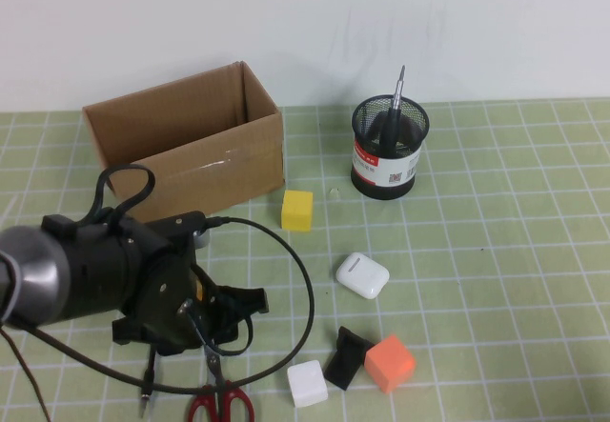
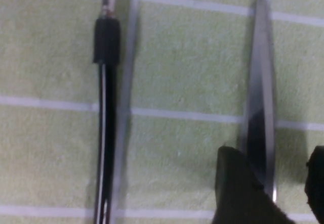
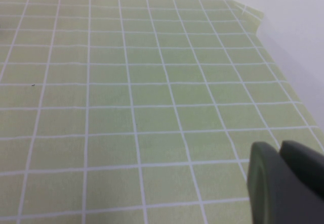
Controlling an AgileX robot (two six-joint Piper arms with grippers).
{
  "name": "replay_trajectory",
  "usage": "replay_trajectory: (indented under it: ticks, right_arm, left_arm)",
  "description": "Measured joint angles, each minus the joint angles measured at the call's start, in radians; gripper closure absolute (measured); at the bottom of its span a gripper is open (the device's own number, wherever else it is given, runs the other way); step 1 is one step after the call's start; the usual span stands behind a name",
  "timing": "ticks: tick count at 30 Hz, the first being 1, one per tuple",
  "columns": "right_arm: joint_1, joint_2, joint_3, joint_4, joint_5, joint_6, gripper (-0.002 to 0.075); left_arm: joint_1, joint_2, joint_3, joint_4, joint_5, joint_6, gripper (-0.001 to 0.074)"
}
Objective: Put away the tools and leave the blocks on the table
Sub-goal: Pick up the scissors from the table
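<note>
The red-handled scissors (image 1: 219, 405) lie at the near edge of the table (image 1: 496, 251), blades pointing away. My left gripper (image 2: 276, 188) is low over them, open, with one finger on each side of the steel blade (image 2: 263, 97); the gripper can be seen in the high view. The thin black rod (image 2: 106, 123) lies parallel to the blade and also shows in the high view (image 1: 148, 384). The screwdriver (image 1: 397, 98) stands in a black mesh cup (image 1: 386, 148). The yellow (image 1: 297, 210), white (image 1: 307, 383), orange (image 1: 390, 363) and black (image 1: 347, 356) blocks sit on the mat. My right gripper (image 3: 283, 183) is shut over bare mat.
An open cardboard box (image 1: 191, 141) stands at the back left. A glossy white rounded case (image 1: 362, 274) lies mid-table. The left arm's black cable (image 1: 305, 289) loops across the mat near the white block. A white wall bounds the far edge.
</note>
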Motion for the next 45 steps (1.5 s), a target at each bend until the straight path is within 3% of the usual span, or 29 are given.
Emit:
replay_trajectory:
  ticks: [11, 45]
  right_arm:
    - [0.000, 0.000, 0.000, 0.000, 0.000, 0.000, 0.0734]
    - [0.000, 0.000, 0.000, 0.000, 0.000, 0.000, 0.0734]
  left_arm:
    - [0.000, 0.009, 0.000, 0.011, -0.021, 0.010, 0.0659]
    - [0.000, -0.015, -0.001, 0.094, -0.018, 0.128, 0.0673]
